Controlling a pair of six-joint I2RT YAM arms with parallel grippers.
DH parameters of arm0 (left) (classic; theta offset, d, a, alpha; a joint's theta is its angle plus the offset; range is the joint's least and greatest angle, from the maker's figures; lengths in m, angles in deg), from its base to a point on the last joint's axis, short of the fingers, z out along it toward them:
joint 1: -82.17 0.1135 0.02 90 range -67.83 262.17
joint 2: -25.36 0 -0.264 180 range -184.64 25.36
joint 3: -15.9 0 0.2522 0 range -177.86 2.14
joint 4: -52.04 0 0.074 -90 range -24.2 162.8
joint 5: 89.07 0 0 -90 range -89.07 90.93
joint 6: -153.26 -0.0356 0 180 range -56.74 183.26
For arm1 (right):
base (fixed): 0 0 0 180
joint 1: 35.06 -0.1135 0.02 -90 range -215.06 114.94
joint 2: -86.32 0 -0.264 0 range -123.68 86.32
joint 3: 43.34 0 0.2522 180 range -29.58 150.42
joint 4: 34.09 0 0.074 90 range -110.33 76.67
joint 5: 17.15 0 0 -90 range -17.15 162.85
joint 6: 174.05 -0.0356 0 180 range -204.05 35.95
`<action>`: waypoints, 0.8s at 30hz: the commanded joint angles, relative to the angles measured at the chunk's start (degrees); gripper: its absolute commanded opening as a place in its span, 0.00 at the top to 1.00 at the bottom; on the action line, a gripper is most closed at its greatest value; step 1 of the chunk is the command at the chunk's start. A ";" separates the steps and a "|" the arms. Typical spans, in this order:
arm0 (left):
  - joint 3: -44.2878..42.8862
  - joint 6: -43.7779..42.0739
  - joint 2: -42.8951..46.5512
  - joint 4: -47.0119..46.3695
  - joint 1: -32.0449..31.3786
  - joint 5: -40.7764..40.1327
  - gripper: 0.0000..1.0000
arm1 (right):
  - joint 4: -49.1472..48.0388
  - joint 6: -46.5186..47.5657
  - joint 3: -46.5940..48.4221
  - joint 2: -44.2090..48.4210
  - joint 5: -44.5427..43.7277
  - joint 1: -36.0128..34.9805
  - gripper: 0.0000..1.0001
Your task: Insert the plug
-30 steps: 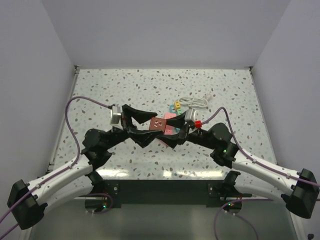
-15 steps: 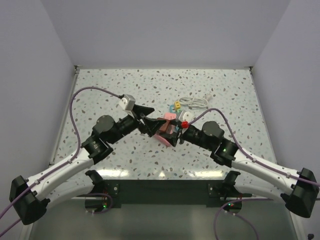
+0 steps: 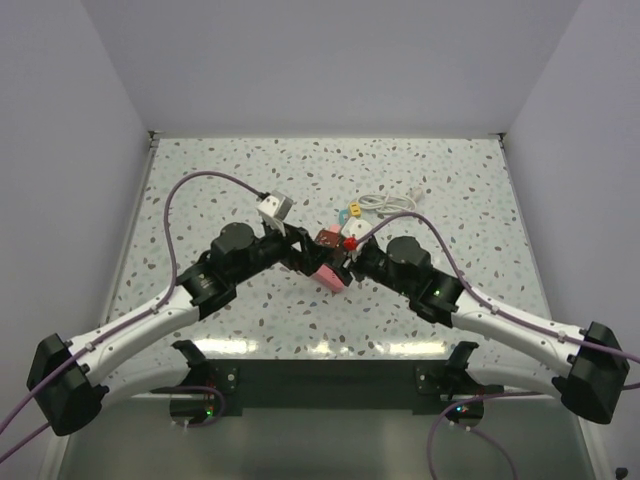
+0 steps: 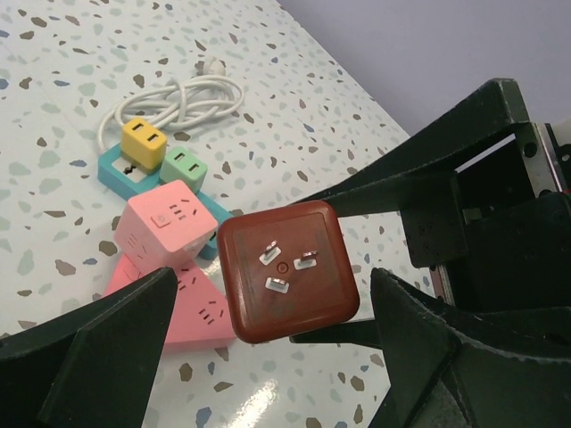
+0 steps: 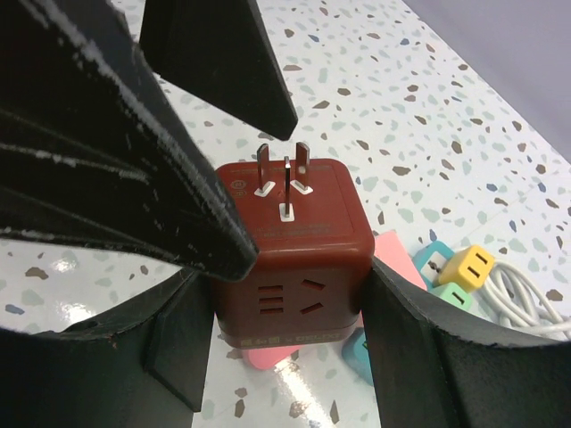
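Observation:
A dark red cube plug (image 3: pixel 327 240) with three metal prongs is held above the table at the centre. My right gripper (image 5: pixel 285 285) is shut on its two sides (image 5: pixel 287 267); it also shows in the top view (image 3: pixel 342 256). My left gripper (image 4: pixel 272 285) is open, its fingers (image 4: pixel 116 339) wide on either side of the cube's pronged face (image 4: pixel 287 270) without touching it. Below lie two pink socket cubes (image 4: pixel 169 223) and a teal power strip (image 4: pixel 114 169) with a yellow cube (image 4: pixel 143 138) and a green cube (image 4: pixel 186 167) plugged in.
A coiled white cable (image 3: pixel 390 204) lies just behind the power strip (image 3: pixel 350 213). A pink cube (image 3: pixel 330 277) rests on the speckled table (image 3: pixel 450 190) under the two grippers. Purple cables loop off both wrists. White walls close in the table on three sides.
Both wrists have moved in toward the centre and forward. The dark red cube, at the left gripper's tip a second ago, now sits in the right gripper, and the left jaws stand open.

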 commanded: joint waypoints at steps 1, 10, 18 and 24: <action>0.94 0.77 -1.08 -2.99 -0.29 2.52 0.06 | -1.30 1.87 3.75 -0.84 -2.95 -0.59 1.00; 1.20 0.68 -5.48 -4.22 -0.47 5.07 0.09 | -0.68 2.83 4.28 -2.08 -4.97 -1.74 1.00; 0.41 -0.29 -10.04 -3.17 -0.56 7.88 0.61 | -0.77 3.62 3.84 -1.12 -5.85 -2.00 1.00; 2.52 1.64 -11.10 -6.77 -0.47 9.73 1.00 | -1.82 3.28 2.44 0.73 -7.78 -1.91 0.78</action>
